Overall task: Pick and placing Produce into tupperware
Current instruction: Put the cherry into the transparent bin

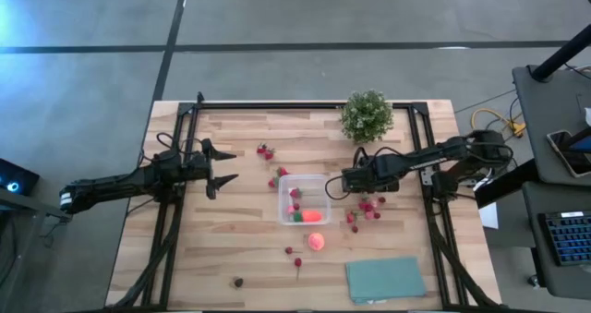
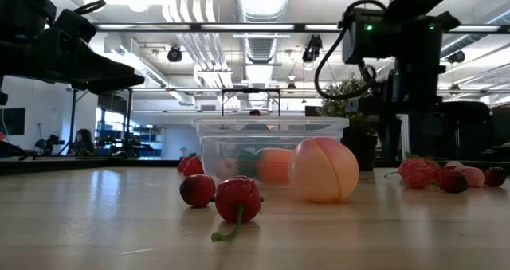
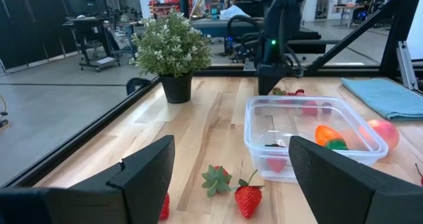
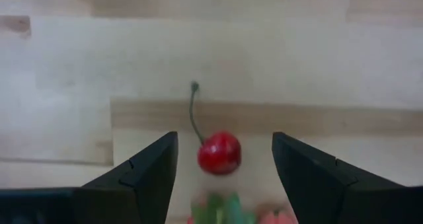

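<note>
The right gripper (image 4: 225, 168) is released, its fingers wide apart, and points down at a red cherry (image 4: 219, 152) on the table (image 1: 240, 248), just beside the clear container (image 1: 305, 199). The cherry lies between the two fingers, its stem running away from the gripper. The left gripper (image 1: 220, 168) waits open, well apart on the container's other side, so the right arm is nearer

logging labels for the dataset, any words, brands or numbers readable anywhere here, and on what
No text can be read in any view.
Tupperware: clear plastic, no label visible.
Produce, such as the peach and the cherry: no print.
Plant pot: plain and dark.
Teal cloth: plain.
Keyboard beside the table: keys too small to read.
</note>
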`<state>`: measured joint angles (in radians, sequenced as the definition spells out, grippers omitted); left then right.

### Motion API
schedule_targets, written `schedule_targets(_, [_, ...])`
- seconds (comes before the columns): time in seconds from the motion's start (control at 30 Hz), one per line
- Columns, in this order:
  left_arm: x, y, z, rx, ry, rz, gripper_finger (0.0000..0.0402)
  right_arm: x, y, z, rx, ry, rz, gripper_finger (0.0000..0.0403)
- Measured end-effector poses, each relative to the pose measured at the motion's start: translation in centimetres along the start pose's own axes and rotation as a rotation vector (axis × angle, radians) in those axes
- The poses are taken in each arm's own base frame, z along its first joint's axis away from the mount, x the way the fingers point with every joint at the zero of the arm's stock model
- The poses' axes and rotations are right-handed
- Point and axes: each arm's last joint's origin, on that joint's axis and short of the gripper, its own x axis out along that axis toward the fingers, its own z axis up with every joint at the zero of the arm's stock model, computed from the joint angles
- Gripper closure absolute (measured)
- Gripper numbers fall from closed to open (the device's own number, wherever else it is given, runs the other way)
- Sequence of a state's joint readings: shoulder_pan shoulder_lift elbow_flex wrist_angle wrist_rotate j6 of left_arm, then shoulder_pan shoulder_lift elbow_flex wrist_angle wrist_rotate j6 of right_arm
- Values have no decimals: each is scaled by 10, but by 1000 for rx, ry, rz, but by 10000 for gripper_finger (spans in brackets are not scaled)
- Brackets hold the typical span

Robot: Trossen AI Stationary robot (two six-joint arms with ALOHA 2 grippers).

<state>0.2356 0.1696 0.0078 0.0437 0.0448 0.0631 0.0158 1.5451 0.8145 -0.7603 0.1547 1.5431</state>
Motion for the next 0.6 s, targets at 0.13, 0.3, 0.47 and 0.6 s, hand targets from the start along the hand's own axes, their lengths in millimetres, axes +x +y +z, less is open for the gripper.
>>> schedule_targets(0.13, [0, 0, 0, 0, 0, -1, 119, 10, 6, 7, -20, 12, -24, 175])
schedule_targets(0.3, [0, 0, 0, 0, 0, 0, 119, 18, 10, 8, -36, 67, -55, 178])
schedule_targets(0.47, [0, 0, 0, 0, 0, 0, 119, 15, 14, 4, -38, 54, -54, 176])
schedule_targets(0.6, [0, 0, 0, 0, 0, 0, 119, 12, 14, 4, -31, 65, -37, 185])
